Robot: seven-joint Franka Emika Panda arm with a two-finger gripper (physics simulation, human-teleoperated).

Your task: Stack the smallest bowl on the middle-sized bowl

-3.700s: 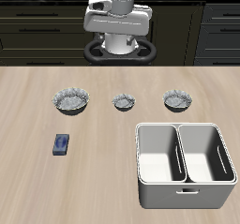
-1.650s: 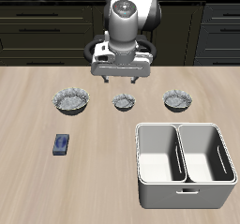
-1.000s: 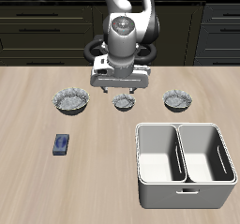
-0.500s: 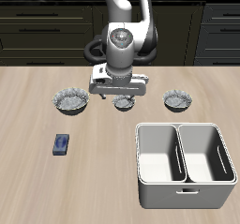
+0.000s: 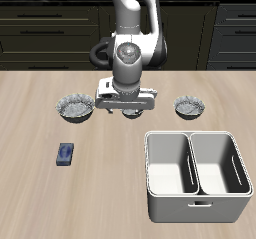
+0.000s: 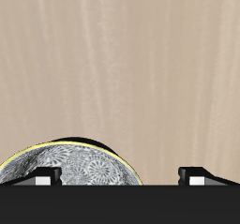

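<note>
The smallest bowl (image 5: 132, 111), grey-white speckled with a smooth rim, sits mid-table and is mostly hidden under my gripper (image 5: 127, 107). In the wrist view the bowl (image 6: 70, 167) fills the space around one fingertip (image 6: 42, 179). The other fingertip (image 6: 202, 177) is outside the rim, over bare table. My gripper (image 6: 122, 177) is open wide and holds nothing. The middle-sized bowl (image 5: 188, 106) stands apart to one side at the same depth, untouched.
The largest bowl (image 5: 76, 107) stands on the other side of the gripper. A white two-compartment caddy (image 5: 150, 173) sits near the table's front edge, below the middle-sized bowl. A small blue object (image 5: 66, 154) lies in front of the largest bowl.
My gripper has come forward from the robot's base and lowered straight down over the smallest bowl. It stays open. The bowls have not moved.
</note>
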